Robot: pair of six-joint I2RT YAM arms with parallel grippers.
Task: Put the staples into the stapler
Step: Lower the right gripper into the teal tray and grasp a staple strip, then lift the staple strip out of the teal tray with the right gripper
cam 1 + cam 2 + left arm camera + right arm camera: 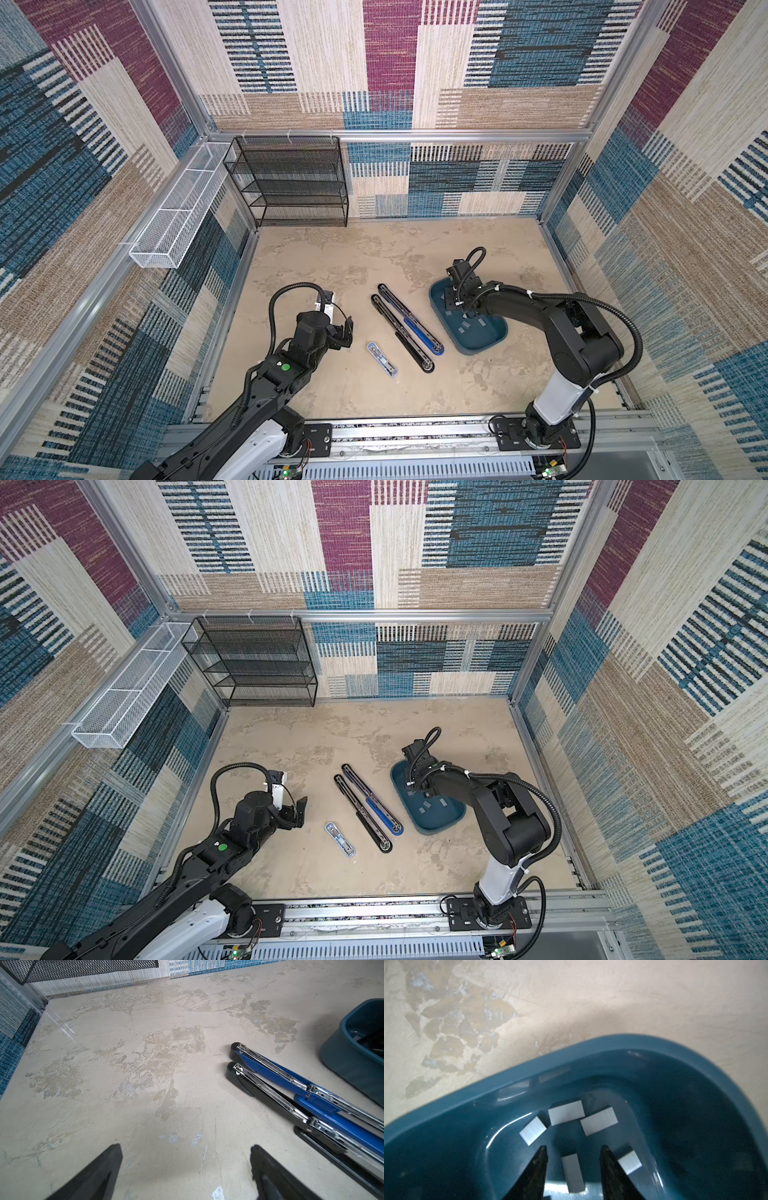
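Black arms [582, 332], white segments [557, 392], ribbed black cables [271, 313], tapered fingers [93, 1178].

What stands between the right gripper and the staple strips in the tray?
Nothing visible. The right gripper reaches into the teal tray, jaws open either side of one staple strip, gaps showing.

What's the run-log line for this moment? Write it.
phase: picking staples | right jaws: open, straddling staple strip in tray | left jaws: open, empty, over table | staplers: open on table

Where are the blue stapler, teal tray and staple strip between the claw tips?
blue stapler [266, 1069], left wrist view, blue body.
teal tray [529, 1070], right wrist view, its rim.
staple strip [573, 1174], right wrist view, its middle.
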